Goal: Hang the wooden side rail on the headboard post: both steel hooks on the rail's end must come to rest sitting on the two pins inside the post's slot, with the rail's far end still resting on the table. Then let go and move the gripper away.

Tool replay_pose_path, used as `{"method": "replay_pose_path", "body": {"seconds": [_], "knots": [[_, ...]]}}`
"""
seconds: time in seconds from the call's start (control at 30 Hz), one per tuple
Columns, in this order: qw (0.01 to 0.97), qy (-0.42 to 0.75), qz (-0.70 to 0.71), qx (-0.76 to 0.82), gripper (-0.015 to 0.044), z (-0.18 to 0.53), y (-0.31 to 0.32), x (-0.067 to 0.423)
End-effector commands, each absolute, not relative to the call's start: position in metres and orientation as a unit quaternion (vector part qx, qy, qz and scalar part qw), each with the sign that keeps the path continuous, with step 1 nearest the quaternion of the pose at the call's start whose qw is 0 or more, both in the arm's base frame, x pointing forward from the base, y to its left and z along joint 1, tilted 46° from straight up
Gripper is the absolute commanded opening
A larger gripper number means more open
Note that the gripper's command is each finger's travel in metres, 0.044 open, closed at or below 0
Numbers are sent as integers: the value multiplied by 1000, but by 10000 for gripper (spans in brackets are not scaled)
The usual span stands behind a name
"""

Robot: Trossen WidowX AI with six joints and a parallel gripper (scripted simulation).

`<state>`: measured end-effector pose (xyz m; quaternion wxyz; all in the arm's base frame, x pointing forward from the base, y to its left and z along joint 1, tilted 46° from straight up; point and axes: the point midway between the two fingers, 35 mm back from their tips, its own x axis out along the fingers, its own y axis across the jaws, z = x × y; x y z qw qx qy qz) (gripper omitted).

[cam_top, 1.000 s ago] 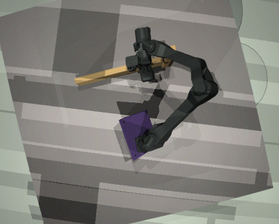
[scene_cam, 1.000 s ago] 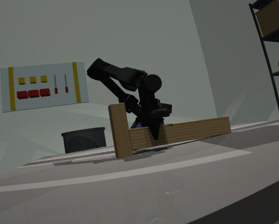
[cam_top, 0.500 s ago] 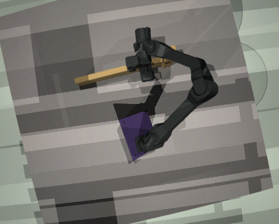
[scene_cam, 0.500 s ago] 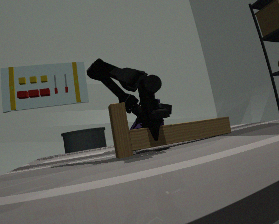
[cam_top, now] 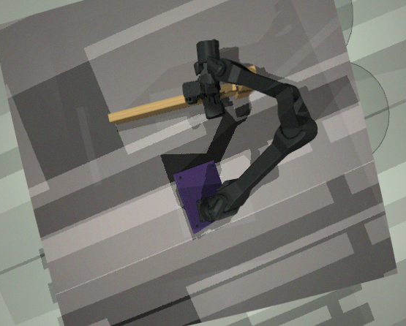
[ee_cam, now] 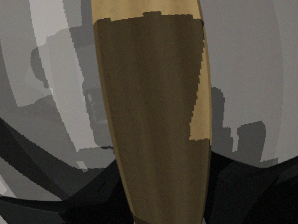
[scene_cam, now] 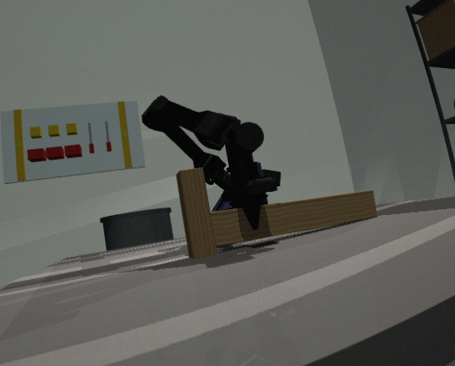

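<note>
Your gripper [scene_cam: 254, 221] is clamped across the rail [scene_cam: 311, 215], one finger down each long face, close to the end that meets the post [scene_cam: 197, 215]. In the wrist view the rail [ee_cam: 156, 129] fills the gap between the fingers. The rail butts against the upright post, and its far end appears to rest on the table [scene_cam: 270, 304]. The hooks and pins are hidden inside the joint, so you cannot confirm seating from these views. Treat the rail as stiff and fairly light, with smooth faces that may slip under a weak pinch. Hold it near the hook end, as now, for control of that end. The arm [cam_top: 292, 110] reaches back to its purple base plate [cam_top: 194, 183].
</note>
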<state>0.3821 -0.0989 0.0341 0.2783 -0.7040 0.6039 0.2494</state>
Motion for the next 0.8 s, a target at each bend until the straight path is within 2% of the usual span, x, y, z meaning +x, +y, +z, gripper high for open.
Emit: {"method": "replay_pose_path", "body": {"seconds": [0.0, 0.27, 0.4, 0.77], "knots": [[278, 604, 249, -704, 131, 34, -99, 382], [278, 604, 249, -704, 341, 36, -97, 382], [280, 603, 249, -705, 440, 54, -77, 378], [280, 602, 249, -705, 440, 39, -49, 376]]}}
